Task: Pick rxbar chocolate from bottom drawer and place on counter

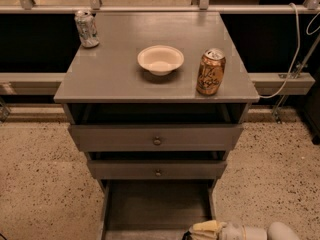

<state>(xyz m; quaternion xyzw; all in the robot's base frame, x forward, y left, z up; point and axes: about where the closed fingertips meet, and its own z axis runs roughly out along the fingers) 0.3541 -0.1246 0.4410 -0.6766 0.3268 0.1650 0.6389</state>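
Note:
The bottom drawer (pixel 150 206) is pulled open, and the part of its grey floor that shows is bare. My gripper (pixel 204 228), with pale yellow tips on a white arm, is at the very bottom edge of the view, over the drawer's near right part and pointing left. A small dark shape (pixel 186 235) sits at its tip; I cannot tell whether it is the rxbar chocolate. No black bar shows elsewhere. The counter (pixel 115 71) is the grey cabinet top above.
On the counter stand a gold-brown can (pixel 210 71) at the right front, a white bowl (pixel 160 59) in the middle and a silver-white can (pixel 87 28) at the back left. Two knobbed drawers (pixel 157 140) stick out slightly above the bottom one. Speckled floor lies on both sides.

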